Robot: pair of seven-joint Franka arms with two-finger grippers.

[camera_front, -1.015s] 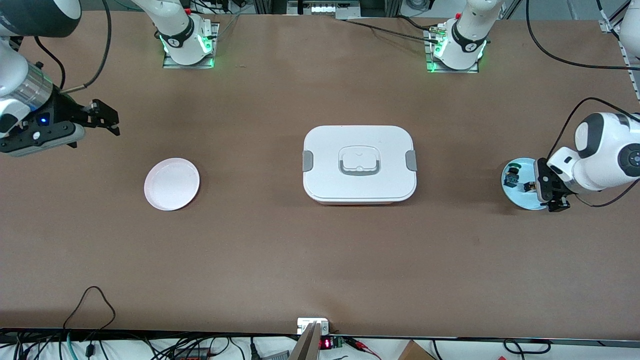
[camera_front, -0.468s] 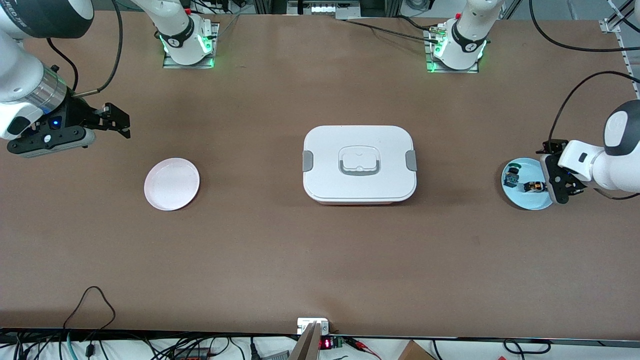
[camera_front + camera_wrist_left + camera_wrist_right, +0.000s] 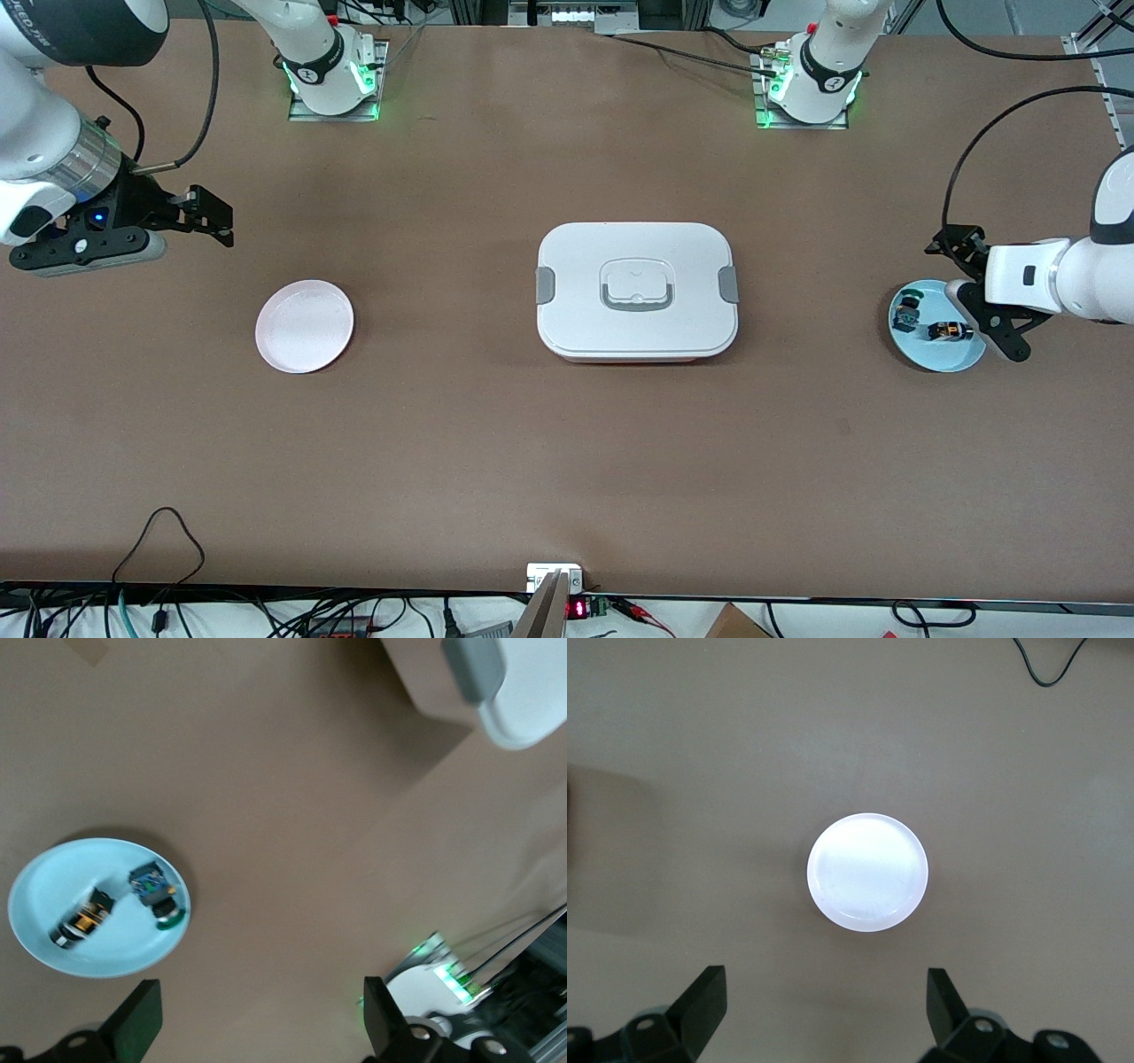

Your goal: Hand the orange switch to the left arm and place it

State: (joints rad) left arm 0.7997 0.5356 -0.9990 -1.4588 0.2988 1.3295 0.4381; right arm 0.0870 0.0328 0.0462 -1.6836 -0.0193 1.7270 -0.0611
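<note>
Orange-banded and black, the orange switch (image 3: 948, 331) lies on its side in the pale blue plate (image 3: 935, 359) at the left arm's end of the counter (image 3: 567, 461). No pincer touches it, so the transfer is judged done. A second small switch with green and blue parts (image 3: 905, 314) lies just beside it in the same plate.

The left pincer (image 3: 979, 292) hangs over the plate's edge with its jaws spread wide and nothing between them. The left wrist view shows both switches clear of its fingers (image 3: 133, 1028).

The white lidded box (image 3: 636, 291) stands closed at the middle of the counter, between the blue plate and the pink plate (image 3: 304, 326).

The pink plate holds nothing. The right pincer (image 3: 208, 215) waits in the air near it, over bare counter, jaws likewise spread and holding nothing.

Remaining step, as judged: draw the left arm back.
</note>
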